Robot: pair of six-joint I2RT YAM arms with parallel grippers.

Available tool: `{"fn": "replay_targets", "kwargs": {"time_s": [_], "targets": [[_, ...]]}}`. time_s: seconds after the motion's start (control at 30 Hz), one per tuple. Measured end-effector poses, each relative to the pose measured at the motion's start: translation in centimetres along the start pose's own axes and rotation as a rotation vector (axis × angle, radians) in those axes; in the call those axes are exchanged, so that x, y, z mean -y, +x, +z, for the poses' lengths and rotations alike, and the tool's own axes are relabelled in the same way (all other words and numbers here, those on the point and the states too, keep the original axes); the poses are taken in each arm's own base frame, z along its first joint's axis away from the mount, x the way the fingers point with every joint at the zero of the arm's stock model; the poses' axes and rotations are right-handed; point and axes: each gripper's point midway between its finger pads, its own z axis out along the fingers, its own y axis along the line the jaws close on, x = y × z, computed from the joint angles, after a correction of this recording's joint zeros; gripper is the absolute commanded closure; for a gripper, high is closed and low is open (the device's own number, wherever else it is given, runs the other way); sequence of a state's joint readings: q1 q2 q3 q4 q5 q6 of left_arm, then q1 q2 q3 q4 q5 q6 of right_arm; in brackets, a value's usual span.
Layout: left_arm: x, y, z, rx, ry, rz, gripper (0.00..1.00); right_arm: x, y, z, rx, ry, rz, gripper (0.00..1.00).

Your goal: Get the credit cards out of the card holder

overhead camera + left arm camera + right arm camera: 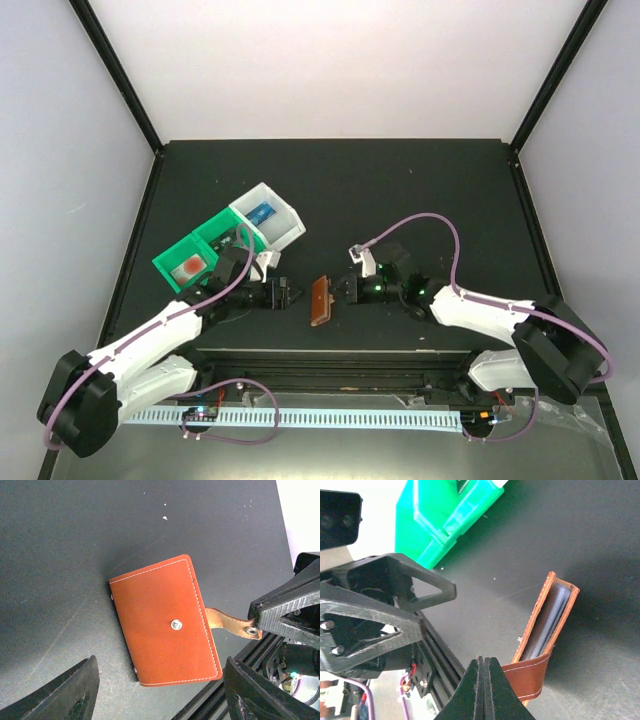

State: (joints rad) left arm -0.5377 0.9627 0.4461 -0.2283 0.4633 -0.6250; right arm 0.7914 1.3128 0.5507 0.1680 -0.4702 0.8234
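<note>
Black tabletop (400, 190) carries a green-and-white bin (215, 250). Just right of the bin, on the side nearer the arms, the brown card holder (165, 625) is tipped up on edge, folded. Left jaws, between bin and holder, gape wide, released. Right jaws clench the holder's strap (225, 621). Inside the bin's white compartment: a blue card (262, 213).

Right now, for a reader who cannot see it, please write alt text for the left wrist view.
A closed brown card holder fills the centre against the dark table, its strap pulled out sideways and pinched at the end by the right gripper. The open left gripper frames the bottom corners.
</note>
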Motion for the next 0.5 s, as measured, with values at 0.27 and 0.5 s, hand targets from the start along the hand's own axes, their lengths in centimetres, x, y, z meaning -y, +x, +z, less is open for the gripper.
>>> {"fn": "replay_targets", "kwargs": {"time_s": [0.27,0.5], "targets": [[-0.3,0.5,0.3,-0.003,0.002,-0.005,0.32,-1.9,-0.3,0.1,0.012,-0.116,0.024,0.99],[-1.1,0.6,0.4,-0.004,-0.035,-0.012,0.35,-1.1,0.0,1.0,-0.008,-0.097,0.041,0.99]]}}
